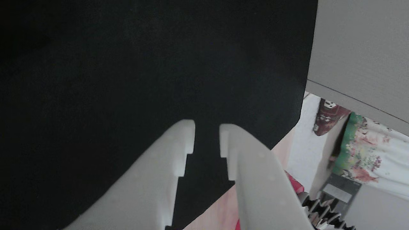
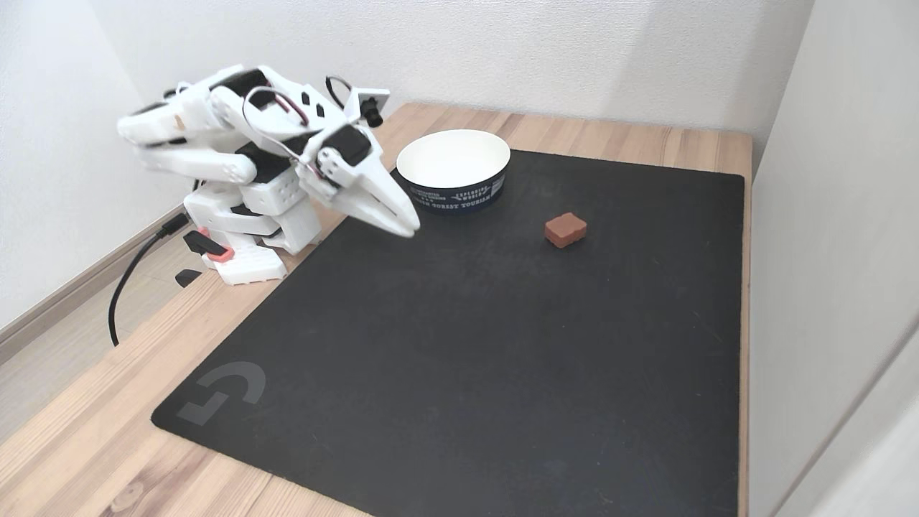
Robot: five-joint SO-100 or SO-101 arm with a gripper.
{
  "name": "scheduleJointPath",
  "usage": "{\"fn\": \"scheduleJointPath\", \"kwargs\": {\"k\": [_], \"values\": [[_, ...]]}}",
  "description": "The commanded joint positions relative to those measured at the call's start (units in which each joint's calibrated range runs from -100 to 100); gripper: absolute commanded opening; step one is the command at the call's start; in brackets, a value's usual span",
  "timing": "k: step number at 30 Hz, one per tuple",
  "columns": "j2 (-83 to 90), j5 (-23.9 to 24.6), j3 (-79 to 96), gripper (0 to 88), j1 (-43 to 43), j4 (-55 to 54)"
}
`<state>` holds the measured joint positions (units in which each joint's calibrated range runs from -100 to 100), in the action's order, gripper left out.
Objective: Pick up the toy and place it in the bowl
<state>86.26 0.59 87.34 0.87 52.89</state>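
The toy, a small dull-red block, lies on the black mat to the right of the bowl in the fixed view. The bowl is white inside with a dark printed outer wall, and it stands at the mat's far edge with nothing in it. My gripper hangs low over the mat's far-left area, just left of the bowl and well apart from the toy. In the other view its two white stepped fingers point at bare mat. My gripper is open by a narrow gap and holds nothing.
The arm's white base stands on the wooden table left of the mat, with a black cable trailing off the table edge. A pale wall panel borders the table's right side. Patterned cloth lies beyond the mat's edge.
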Motion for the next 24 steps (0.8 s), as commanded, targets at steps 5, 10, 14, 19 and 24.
{"fn": "scheduleJointPath", "kwargs": {"k": [5,10,14,19,24], "values": [[-25.61,0.19,-25.74,2.3,-3.76,0.79],[-38.87,0.24,-39.35,2.4,-9.45,1.55],[-49.87,-0.02,-50.07,2.4,-12.04,1.55],[-62.71,-0.17,-61.79,2.3,-14.55,1.55],[-73.55,-0.28,-72.96,2.3,-15.22,1.64]]}}
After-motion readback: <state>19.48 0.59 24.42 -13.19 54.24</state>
